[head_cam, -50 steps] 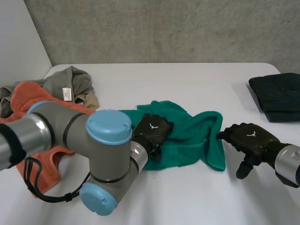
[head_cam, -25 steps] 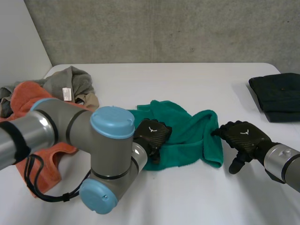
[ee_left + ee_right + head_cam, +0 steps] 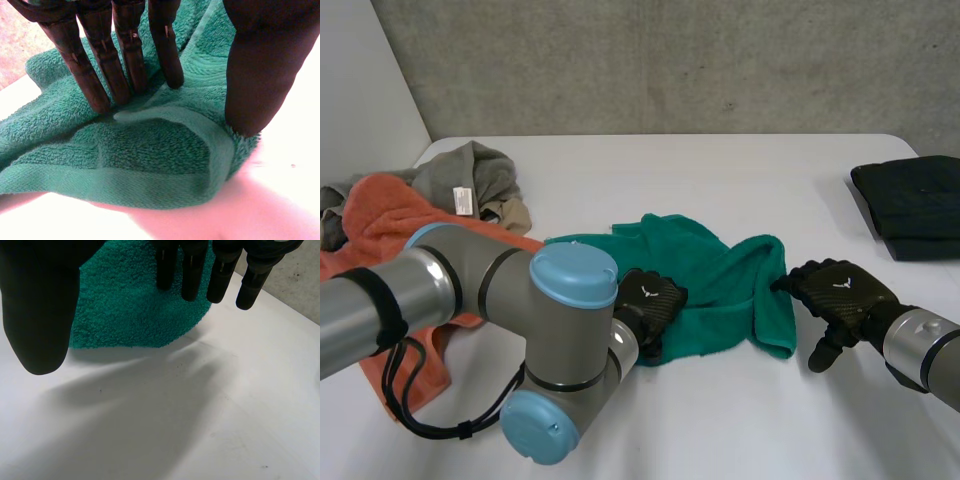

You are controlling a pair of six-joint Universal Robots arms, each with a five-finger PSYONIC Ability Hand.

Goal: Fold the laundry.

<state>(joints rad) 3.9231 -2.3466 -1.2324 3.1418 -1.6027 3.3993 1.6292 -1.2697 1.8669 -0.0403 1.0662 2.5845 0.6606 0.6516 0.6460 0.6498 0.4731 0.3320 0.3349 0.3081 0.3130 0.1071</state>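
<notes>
Head view puts the green towel (image 3: 720, 290) in a rumpled heap near the middle of the white tabletop (image 3: 720, 180), with 2 robot hands at its opposite ends. The left robot hand (image 3: 648, 303) rests on the towel's near left part, just past the grey and light-blue left arm (image 3: 520, 330). The right robot hand (image 3: 840, 295) sits beside the towel's right edge, its fingertips reaching that edge and its thumb pointing down toward the tabletop.

Left wrist view shows the left robot hand's fingers (image 3: 127, 55) straight and spread, their tips pressed into the towel's pile, while the thumb (image 3: 255, 75) stands on the hemmed edge close by. A low ridge of cloth lies between fingers and thumb.

Right wrist view shows the right robot hand held wide and holding nothing: straight fingers (image 3: 220, 270) over the towel's rounded edge, the thumb (image 3: 40, 300) well apart from them, bare tabletop under the palm.

At the tabletop's left end lies an orange towel (image 3: 380, 215) with a grey garment (image 3: 470, 175) bunched behind it. A dark folded cloth (image 3: 915, 205) lies at the right end, well apart from the green towel.
</notes>
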